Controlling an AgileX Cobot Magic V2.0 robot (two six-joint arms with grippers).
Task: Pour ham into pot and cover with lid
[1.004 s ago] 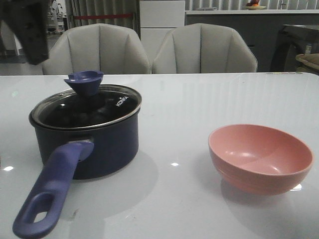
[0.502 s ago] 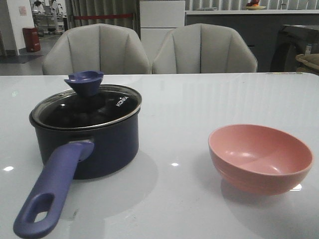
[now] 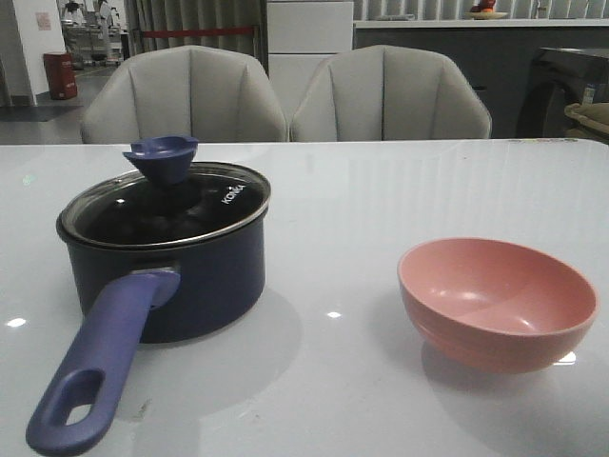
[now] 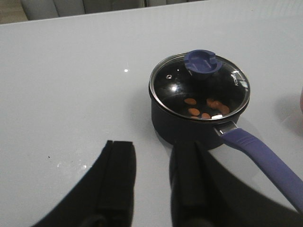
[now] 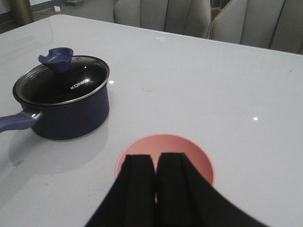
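- The left pincer (image 4: 152, 182) is hanging open and empty, the pot (image 4: 199, 106) just ahead of it on the desk (image 4: 71, 85).
- The right pincer (image 5: 155, 184) is hovering nearly closed, empty, over the pink bowl (image 5: 199, 158).
- The lid (image 4: 199, 87), lettered "KONKA", is covering the ham (image 4: 203, 108).

Table (image 3: 381, 190): glossy white top. Resting on it: one dark navy pot (image 3: 181, 276) at the left, lidded, its purple-blue handle pointing toward the near edge; one pink bowl (image 3: 497, 301) at the right, well apart.
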